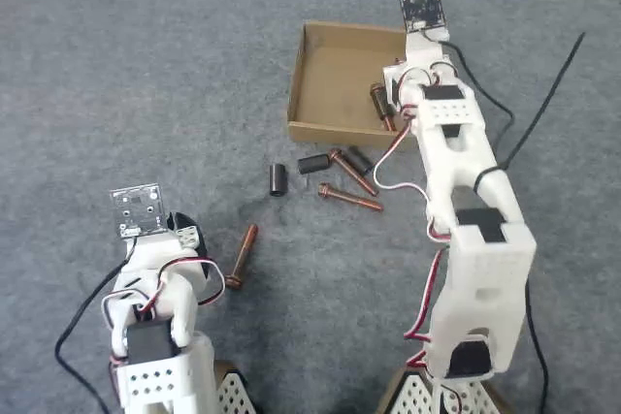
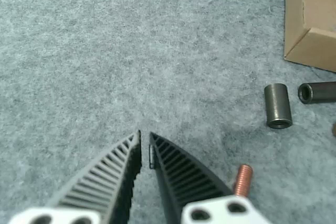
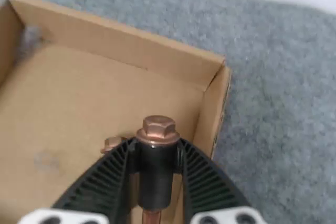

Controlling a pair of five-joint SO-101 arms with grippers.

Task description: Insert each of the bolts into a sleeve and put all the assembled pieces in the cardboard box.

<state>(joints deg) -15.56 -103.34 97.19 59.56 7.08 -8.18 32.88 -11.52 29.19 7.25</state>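
Observation:
My right gripper is over the right side of the cardboard box, shut on an assembled piece, a black sleeve with a copper bolt head on top. A second copper bolt head lies in the box beside it. In the high view the right gripper sits at the box. My left gripper is shut on nothing, low over the mat, with a loose bolt next to it. That bolt lies just right of the left gripper.
Between the arms lie two upright or tipped black sleeves, a third sleeve, and two copper bolts. The left wrist view shows two of the sleeves and the box corner. Grey mat stretches open at the left.

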